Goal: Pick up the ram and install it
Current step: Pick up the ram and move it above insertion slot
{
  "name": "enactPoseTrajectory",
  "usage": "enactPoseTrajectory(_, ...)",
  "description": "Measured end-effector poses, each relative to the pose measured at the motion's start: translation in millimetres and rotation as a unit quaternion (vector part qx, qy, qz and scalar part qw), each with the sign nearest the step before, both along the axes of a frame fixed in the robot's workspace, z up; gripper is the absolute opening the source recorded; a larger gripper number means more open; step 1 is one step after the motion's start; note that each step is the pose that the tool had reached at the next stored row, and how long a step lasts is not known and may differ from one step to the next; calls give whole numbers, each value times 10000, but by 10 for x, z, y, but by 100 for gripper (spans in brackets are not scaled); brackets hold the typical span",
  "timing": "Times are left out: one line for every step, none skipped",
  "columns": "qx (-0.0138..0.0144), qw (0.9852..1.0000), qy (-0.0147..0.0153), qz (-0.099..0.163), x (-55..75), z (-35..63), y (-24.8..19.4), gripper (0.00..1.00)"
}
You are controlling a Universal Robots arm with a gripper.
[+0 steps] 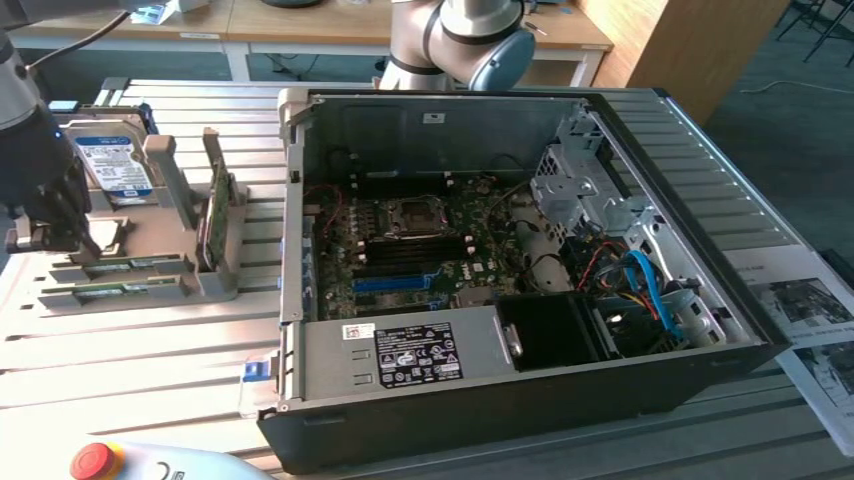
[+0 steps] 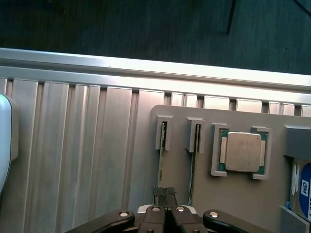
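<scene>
Pincer (image 2: 164,193) clenched, tips together, at the end of the ram (image 2: 161,150) standing on edge in the grey holder (image 2: 180,116), second stick (image 2: 194,155) just beside it, bare ribbed table (image 2: 73,160) open alongside.

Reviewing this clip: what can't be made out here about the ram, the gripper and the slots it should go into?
- Wrist view: the near end of the ram stick lies under the shut gripper, so whether they touch cannot be told.
- Exterior view: the black slots are too small to tell whether they are free.
- Wrist view: the hard drive is cut off by the picture's edge.
</scene>
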State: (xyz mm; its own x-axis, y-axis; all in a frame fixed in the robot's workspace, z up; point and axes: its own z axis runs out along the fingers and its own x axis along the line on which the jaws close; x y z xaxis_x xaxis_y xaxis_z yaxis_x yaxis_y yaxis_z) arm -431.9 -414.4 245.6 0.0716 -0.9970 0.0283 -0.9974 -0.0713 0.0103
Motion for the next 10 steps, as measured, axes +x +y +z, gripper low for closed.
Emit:
enactPoseTrajectory(1, 10000, 0, 0, 0, -18, -7, 10)
enactPoseTrajectory(4, 10000, 1, 0, -1, -33, -13, 10)
enactPoseTrajectory(10, 10000, 1, 0, -1, -45, -19, 10)
enactPoseTrajectory(14, 10000, 1, 0, -1, -49, -22, 10)
enactPoseTrajectory(13, 10000, 2, 0, -1, -49, -22, 10)
enactPoseTrajectory(13, 10000, 2, 0, -1, -49, -22, 10)
enactPoseTrajectory(14, 10000, 2, 0, -1, -49, -22, 10)
enactPoseTrajectory(14, 10000, 2, 0, -1, -49, -22, 10)
enactPoseTrajectory(14, 10000, 1, 0, -1, -50, -22, 10)
enactPoseTrajectory(14, 10000, 1, 0, 0, -50, -22, 11)
